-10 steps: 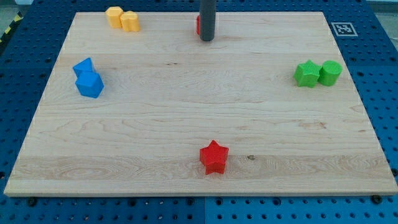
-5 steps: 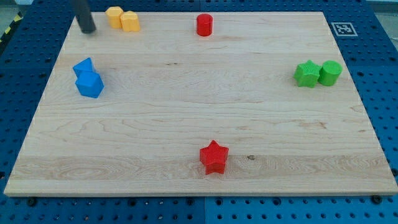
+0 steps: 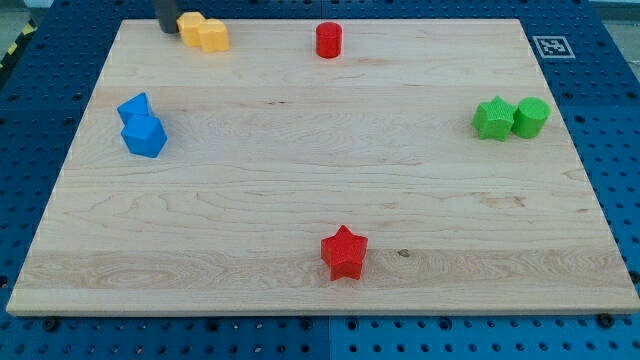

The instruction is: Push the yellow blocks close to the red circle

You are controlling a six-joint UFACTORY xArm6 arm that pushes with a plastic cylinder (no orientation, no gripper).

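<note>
My tip (image 3: 167, 30) touches the yellow blocks (image 3: 204, 32) on their left; no claw here. They look light, slippery; push squarely toward the red circle (image 3: 329, 40).

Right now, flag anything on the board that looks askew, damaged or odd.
Nothing stands out. The yellow blocks sit together at the view's top left with my tip touching their left side. The red circle stands upright, and no block looks damaged.
</note>
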